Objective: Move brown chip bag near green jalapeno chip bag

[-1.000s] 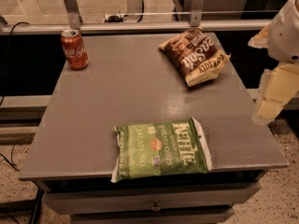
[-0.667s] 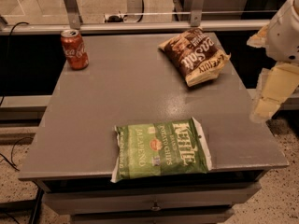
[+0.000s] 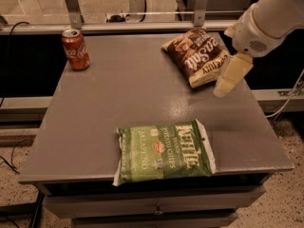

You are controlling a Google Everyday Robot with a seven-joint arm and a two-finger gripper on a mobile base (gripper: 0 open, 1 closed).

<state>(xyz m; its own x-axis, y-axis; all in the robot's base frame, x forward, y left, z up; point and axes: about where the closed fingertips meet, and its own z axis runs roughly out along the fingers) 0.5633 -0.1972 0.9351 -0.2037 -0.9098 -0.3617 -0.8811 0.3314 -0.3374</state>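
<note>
The green jalapeno chip bag [image 3: 164,152] lies flat at the front edge of the grey table [image 3: 118,94], its white lettering facing up and 1 crimped end at each short side. Everything else is placed from this bag. The brown chip bag [image 3: 197,56] lies well apart from it, beyond it toward the back of the table and somewhat to the right as the camera sees it; it rests flat and slanted, with its tan-yellow end turned toward the green bag's side of the table. The gripper [image 3: 223,85] hangs behind and to the right of the green bag, near the table's right edge, just beside the brown bag's tan-yellow end; contact between them cannot be made out, and the gripper is open. The white arm [image 3: 270,18] reaches in from farther back and right. 1 red soda can [image 3: 76,50] stands upright far behind and to the left of the green bag.
</note>
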